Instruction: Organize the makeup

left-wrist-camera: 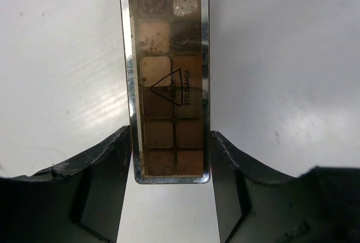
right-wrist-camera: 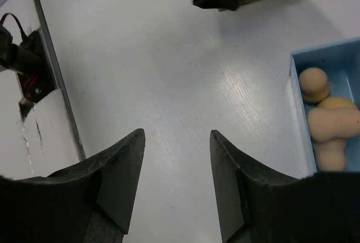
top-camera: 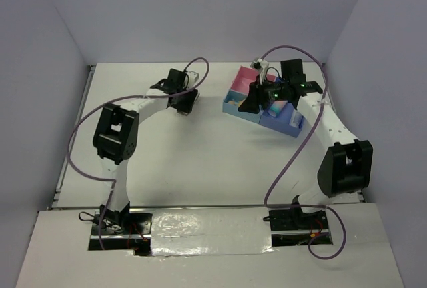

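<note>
The flat brown palette (left-wrist-camera: 169,80), with several brown squares under a clear lid, lies lengthwise between the fingers of my left gripper (left-wrist-camera: 171,134). Both fingers press its long sides near its near end, low over the white table. In the top view my left gripper (top-camera: 183,101) is at the table's back middle-left. My right gripper (right-wrist-camera: 177,133) is open and empty above bare table, beside the tray; it also shows in the top view (top-camera: 252,103). Peach sponges (right-wrist-camera: 331,122) lie in the tray's blue compartment. The other palettes are hidden.
The pink-and-blue compartment tray (top-camera: 241,78) stands at the back right, partly under my right arm; its blue wall (right-wrist-camera: 297,113) is at the right edge of the right wrist view. Purple cables loop over both arms. The table's left edge (right-wrist-camera: 48,57) is not near.
</note>
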`<state>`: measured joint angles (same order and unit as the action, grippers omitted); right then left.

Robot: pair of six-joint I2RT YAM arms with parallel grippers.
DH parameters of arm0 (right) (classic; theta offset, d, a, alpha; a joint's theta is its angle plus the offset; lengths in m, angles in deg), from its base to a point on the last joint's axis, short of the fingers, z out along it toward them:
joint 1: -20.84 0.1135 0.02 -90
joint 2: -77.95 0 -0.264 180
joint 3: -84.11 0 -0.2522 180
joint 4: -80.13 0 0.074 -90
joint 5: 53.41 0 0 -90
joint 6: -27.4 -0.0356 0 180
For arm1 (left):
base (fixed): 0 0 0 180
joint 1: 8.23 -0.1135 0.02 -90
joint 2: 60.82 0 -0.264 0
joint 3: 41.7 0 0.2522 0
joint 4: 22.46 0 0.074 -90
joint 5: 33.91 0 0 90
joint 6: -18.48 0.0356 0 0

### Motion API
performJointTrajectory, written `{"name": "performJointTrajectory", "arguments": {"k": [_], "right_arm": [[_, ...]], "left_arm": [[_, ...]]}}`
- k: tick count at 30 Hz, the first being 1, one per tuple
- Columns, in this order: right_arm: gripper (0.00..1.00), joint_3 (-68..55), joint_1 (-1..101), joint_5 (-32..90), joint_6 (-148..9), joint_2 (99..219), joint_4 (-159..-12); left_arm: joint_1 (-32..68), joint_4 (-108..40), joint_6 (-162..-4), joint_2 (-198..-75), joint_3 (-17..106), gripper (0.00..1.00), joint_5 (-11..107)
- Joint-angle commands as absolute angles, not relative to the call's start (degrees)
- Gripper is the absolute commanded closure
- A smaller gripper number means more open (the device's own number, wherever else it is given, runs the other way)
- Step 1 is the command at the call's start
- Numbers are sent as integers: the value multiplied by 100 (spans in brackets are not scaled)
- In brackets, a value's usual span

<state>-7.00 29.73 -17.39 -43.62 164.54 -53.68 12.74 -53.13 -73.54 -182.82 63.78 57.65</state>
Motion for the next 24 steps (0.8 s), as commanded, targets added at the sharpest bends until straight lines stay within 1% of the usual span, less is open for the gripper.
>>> {"name": "performJointTrajectory", "arguments": {"k": [1, 5, 6, 8, 9, 11, 12, 16, 20, 24], "right_arm": [[44, -313, 3068, -1421, -5345, 16890, -5271], [41, -84, 3253, -1395, -5986, 17251, -5245], [38, 91, 3323, -1464, -6057, 17339, -5114], [32, 233, 3411, -1596, -6259, 17638, -5086], [22, 312, 3481, -1754, -6608, 17717, -5095], [10, 295, 3569, -1816, -6909, 17797, -5296], [0, 225, 3631, -1773, -7163, 17788, -5532], [0, 321, 4008, -1588, -7622, 17980, -5728], [0, 435, 4220, -1685, -7693, 18157, -5859], [0, 128, 4273, -1703, -8070, 18184, -6421]], "left_arm": [[1242, -4547, -7626, -17150, 5813, 100, 5135], [1251, -3834, -7872, -16069, 4321, 100, 4434], [1260, -3711, -7995, -15658, 4082, 100, 4353], [1347, -3370, -8110, -15295, 3503, 100, 4230], [1383, -3263, -8223, -14945, 3308, 100, 4168], [1541, -3008, -8356, -14653, 2843, 100, 4150], [1602, -2937, -8495, -14400, 2701, 100, 4202], [1865, -2366, -8979, -13932, 1928, 100, 4272], [2059, -2102, -9270, -13659, 1689, 100, 4413], [2252, -2022, -9411, -13580, 1636, 100, 4519]]}}
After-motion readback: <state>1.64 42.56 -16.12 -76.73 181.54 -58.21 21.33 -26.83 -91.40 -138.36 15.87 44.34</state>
